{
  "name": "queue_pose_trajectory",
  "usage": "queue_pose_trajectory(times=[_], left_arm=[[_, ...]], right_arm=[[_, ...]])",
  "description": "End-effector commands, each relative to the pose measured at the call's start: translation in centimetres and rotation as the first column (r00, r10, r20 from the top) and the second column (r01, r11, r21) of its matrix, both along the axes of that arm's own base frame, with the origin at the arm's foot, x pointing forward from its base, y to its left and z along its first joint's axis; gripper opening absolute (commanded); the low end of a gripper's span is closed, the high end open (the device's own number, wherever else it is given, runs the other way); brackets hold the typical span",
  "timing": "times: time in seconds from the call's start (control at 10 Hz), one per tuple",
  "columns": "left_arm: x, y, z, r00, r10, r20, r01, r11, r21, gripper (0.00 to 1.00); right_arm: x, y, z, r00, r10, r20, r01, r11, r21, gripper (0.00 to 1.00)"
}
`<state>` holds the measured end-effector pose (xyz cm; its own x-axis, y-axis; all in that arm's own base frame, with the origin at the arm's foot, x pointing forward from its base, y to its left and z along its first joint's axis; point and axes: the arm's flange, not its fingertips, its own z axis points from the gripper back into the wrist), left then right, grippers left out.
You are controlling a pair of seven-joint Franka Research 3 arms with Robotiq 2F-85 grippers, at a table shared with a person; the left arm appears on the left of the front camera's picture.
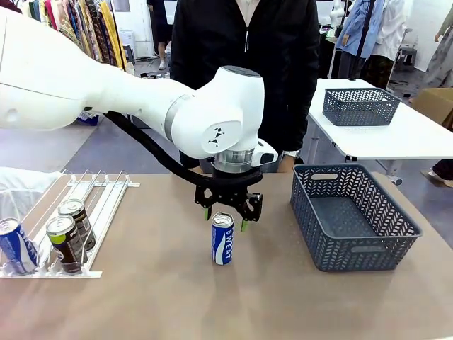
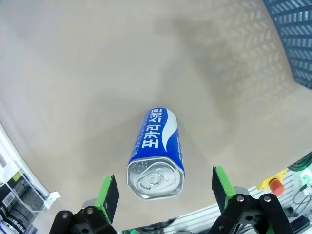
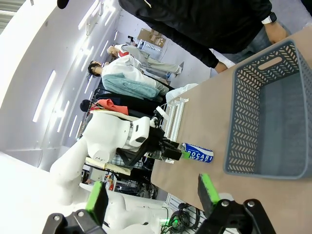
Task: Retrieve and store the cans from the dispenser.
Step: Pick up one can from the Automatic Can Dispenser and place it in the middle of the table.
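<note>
The left gripper (image 1: pixel 225 219) hangs spread over a slim blue can (image 1: pixel 222 241) upright on the smooth tan table (image 1: pixel 141 297), between the clear railed dispenser (image 1: pixel 106 198) and a grey mesh basket (image 1: pixel 315 223). Three more cans (image 1: pixel 67 244) sit in the dispenser; the right gripper (image 3: pixel 152 195) gapes empty.

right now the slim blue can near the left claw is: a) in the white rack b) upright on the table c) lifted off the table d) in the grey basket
b: the slim blue can stands upright on the tan table, with the open left claw around its top.
</note>
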<state>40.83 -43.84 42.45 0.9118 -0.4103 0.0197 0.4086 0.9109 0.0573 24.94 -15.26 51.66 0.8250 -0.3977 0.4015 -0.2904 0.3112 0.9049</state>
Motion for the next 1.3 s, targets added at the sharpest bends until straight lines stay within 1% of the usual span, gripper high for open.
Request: queue_pose_trajectory(times=[0.0,0.1,0.2,0.3,0.4,0.5,0.6,0.7,0.8,0.9,1.0,1.1,1.2], left_arm=[[-0.7,1.8,2.2,1.000,-0.012,0.019,0.013,0.999,-0.046,1.00],[-1.5,3.3,4.3,1.000,-0.017,0.022,0.019,0.997,-0.081,1.00],[-2.6,6.1,7.3,0.999,-0.031,-0.006,0.030,0.993,-0.115,1.00],[-3.4,9.7,10.1,0.999,-0.029,-0.012,0.027,0.988,-0.151,1.00],[-3.9,14.3,12.9,0.999,-0.015,-0.039,0.006,0.977,-0.212,1.00],[-3.8,19.9,15.3,0.997,0.016,-0.075,-0.038,0.953,-0.300,1.00],[-3.6,26.2,17.2,0.990,0.046,-0.131,-0.097,0.906,-0.412,1.00],[-3.8,33.7,18.5,0.975,0.154,-0.160,-0.216,0.829,-0.515,1.00],[-4.1,39.8,18.5,0.958,0.181,-0.221,-0.280,0.741,-0.610,1.00],[-4.7,45.1,17.7,0.953,0.141,-0.270,-0.296,0.641,-0.708,1.00],[-5.3,49.6,16.2,0.946,0.150,-0.287,-0.322,0.528,-0.786,1.00],[-6.1,53.5,14.0,0.948,0.161,-0.274,-0.317,0.393,-0.863,1.00],[-7.0,55.8,12.2,0.947,0.199,-0.254,-0.305,0.291,-0.907,1.00]], right_arm=[[0.3,0.1,0.2,0.999,-0.002,0.038,0.002,1.000,0.013,1.00],[0.3,0.1,0.2,0.999,-0.002,0.038,0.002,1.000,0.013,1.00],[0.3,0.1,0.2,0.999,-0.002,0.038,0.002,1.000,0.013,1.00],[0.3,0.1,0.2,0.999,-0.002,0.038,0.002,1.000,0.013,1.00],[0.3,0.1,0.2,0.999,-0.002,0.038,0.002,1.000,0.013,1.00],[0.3,0.1,0.2,0.999,-0.002,0.038,0.002,1.000,0.013,1.00],[0.3,0.1,0.2,0.999,-0.002,0.038,0.002,1.000,0.013,1.00],[0.3,0.1,0.2,0.999,-0.002,0.038,0.002,1.000,0.013,1.00],[0.3,0.1,0.2,0.999,-0.002,0.038,0.002,1.000,0.013,1.00],[0.3,0.1,0.2,0.999,-0.002,0.038,0.002,1.000,0.013,1.00],[0.3,0.1,0.2,0.999,-0.002,0.038,0.002,1.000,0.013,1.00],[0.3,0.1,0.2,0.999,-0.002,0.038,0.002,1.000,0.013,1.00],[0.3,0.1,0.2,0.999,-0.002,0.038,0.002,1.000,0.013,1.00]])
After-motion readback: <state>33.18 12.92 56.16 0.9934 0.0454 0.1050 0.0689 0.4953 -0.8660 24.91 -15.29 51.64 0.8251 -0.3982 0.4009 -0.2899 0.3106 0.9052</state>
